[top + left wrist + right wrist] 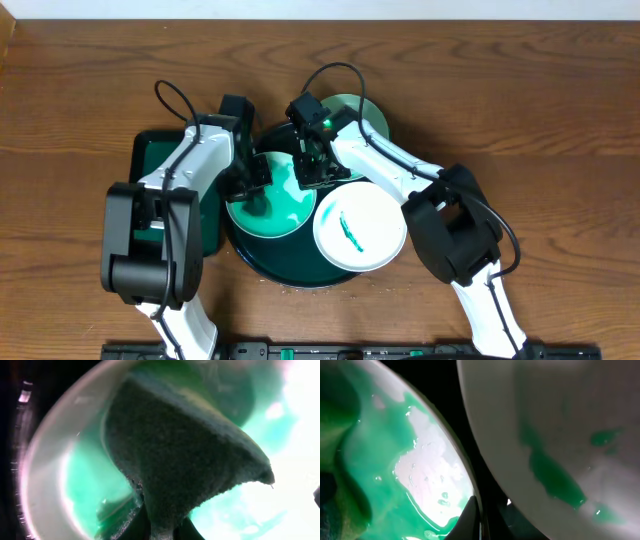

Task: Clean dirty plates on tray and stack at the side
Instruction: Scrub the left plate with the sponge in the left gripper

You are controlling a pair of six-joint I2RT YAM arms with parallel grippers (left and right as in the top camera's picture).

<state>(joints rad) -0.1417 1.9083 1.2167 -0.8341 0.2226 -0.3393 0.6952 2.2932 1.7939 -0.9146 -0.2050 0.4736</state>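
Overhead view: We see the round tray at mid-table, carrying two plates at its front. The teal plate, covered in a wide green film, lies front-left. The white plate, with one narrow green streak, lies front-right and just beside it. The rear plate, pale green, lies at the back right, largely blocked by the right arm, so we cannot tell whether it rests on the tray. The left gripper is low over the teal plate's left part. The right gripper is at that plate's upper right edge. A rectangular tray lies on the table to the left, partly covered by the left arm.

Left wrist view: A dark sponge fills most of the frame. Its narrow end is pinched between the left fingers at the bottom edge. Behind it we see the teal plate's pale rim and green-filmed surface.

Right wrist view: The teal plate, wet and green, fills the left; the white plate fills the right, with a dark gap of tray between them. One finger shows on each side of the teal plate's rim. This gripper is closed.
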